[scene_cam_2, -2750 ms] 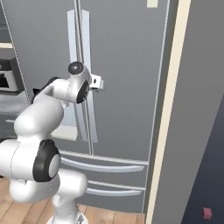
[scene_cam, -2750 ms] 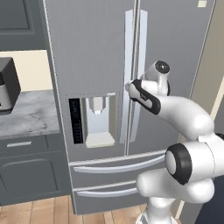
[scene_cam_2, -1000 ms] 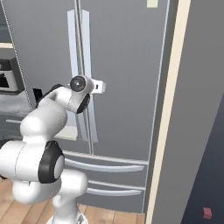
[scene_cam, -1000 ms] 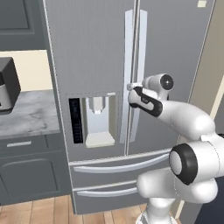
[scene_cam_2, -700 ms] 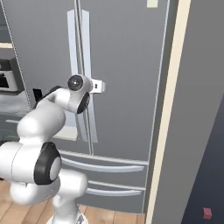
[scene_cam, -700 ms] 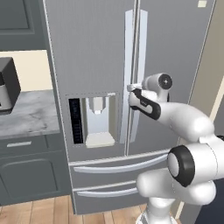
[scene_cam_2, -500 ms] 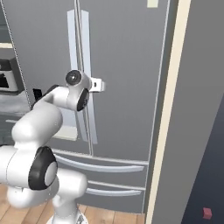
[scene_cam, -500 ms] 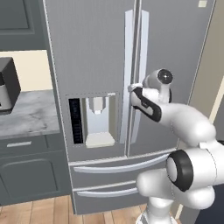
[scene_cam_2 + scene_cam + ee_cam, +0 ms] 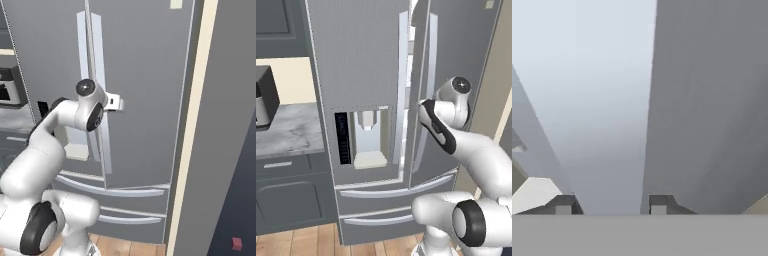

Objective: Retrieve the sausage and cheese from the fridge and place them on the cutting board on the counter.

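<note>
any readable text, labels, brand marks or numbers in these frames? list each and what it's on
None readable.
fridge: no brand mark or lettering on the doors.
water dispenser: the dark panel beside it shows no legible characters.
toaster oven: no text can be made out.
gripper: no markings visible.

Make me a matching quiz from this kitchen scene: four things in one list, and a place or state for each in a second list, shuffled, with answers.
Things:
1. right fridge door
2. water dispenser
3. tool
4. marble counter

Places or states:
A. left of the fridge
B. at the right door's handle
C. swung slightly ajar
D. set in the left door

Pairs: 1-C, 2-D, 3-B, 4-A
</note>
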